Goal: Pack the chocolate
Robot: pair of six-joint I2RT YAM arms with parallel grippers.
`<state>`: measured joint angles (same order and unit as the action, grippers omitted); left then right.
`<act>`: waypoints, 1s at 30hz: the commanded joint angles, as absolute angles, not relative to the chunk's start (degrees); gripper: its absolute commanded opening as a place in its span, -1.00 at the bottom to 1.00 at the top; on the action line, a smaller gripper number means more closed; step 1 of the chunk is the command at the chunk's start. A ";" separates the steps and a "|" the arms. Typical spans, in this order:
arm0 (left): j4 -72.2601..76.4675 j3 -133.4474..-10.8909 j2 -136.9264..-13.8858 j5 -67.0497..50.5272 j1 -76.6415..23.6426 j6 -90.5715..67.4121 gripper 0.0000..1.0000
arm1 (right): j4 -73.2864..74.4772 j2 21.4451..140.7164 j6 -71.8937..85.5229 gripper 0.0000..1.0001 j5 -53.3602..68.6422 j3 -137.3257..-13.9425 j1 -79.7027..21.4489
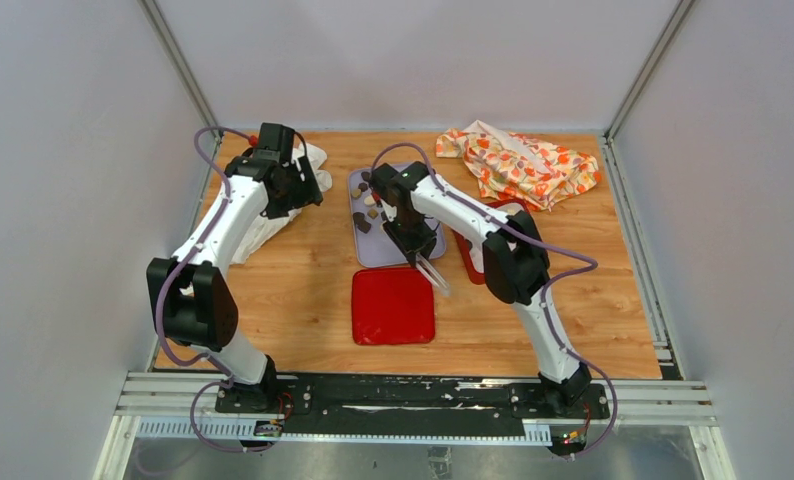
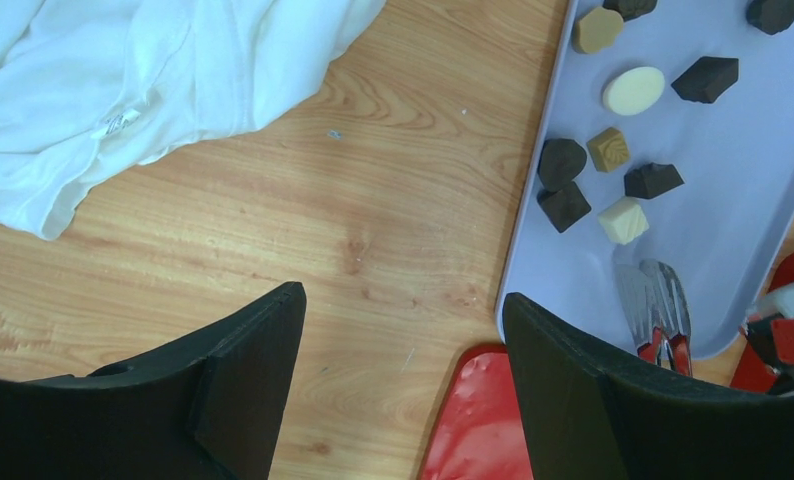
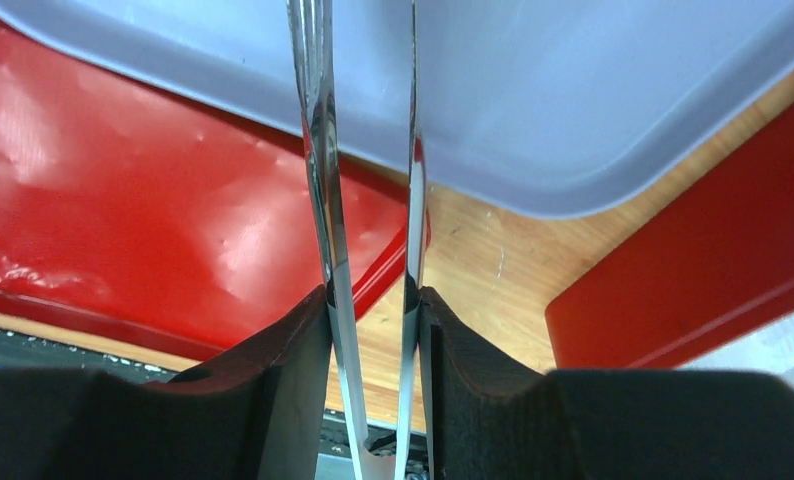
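Observation:
Several pieces of chocolate (image 2: 609,148), dark, tan and cream, lie on a lavender tray (image 2: 763,190), which the top view shows at mid-table (image 1: 428,240) with the chocolate (image 1: 368,208) on its left half. My right gripper (image 3: 373,300) is shut on metal tongs (image 3: 318,150), whose arms stand a little apart and reach over the tray's near edge. The tongs' tips (image 2: 658,300) hover empty over the tray, in front of the pieces. My right gripper (image 1: 420,258) hangs over the tray's near edge. My left gripper (image 2: 403,300) is open over bare wood, left of the tray and apart from it (image 1: 298,190).
A red square container (image 1: 393,305) lies just in front of the tray, and a second red piece (image 1: 468,255) sits at the tray's right. White cloth (image 1: 273,215) lies under the left arm. A patterned orange cloth (image 1: 518,160) is at the back right.

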<state>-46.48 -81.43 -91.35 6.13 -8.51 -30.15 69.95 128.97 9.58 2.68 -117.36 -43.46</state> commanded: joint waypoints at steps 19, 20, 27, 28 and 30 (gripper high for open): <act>-46.67 -79.98 -89.78 5.75 -7.94 -29.97 0.54 | 72.32 139.42 6.76 -0.09 -2.99 -130.24 -43.96; -46.67 -79.96 -89.65 5.94 -7.91 -29.90 0.55 | 72.33 139.76 6.65 -0.10 -2.99 -130.81 -43.92; -46.61 -79.42 -89.47 5.95 -7.91 -30.21 0.54 | 71.95 139.24 6.16 -0.35 -3.14 -131.66 -43.70; -46.65 -79.32 -89.47 5.70 -7.91 -30.30 0.54 | 72.01 139.10 6.18 -0.43 -3.51 -131.66 -43.71; -46.63 -79.45 -89.47 5.50 -7.91 -30.25 0.55 | 72.00 138.43 6.16 -0.66 -3.73 -131.47 -43.69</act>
<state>-46.57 -79.85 -91.33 5.58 -8.43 -30.22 70.24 139.57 7.18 -2.02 -129.95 -43.46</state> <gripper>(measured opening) 0.774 0.429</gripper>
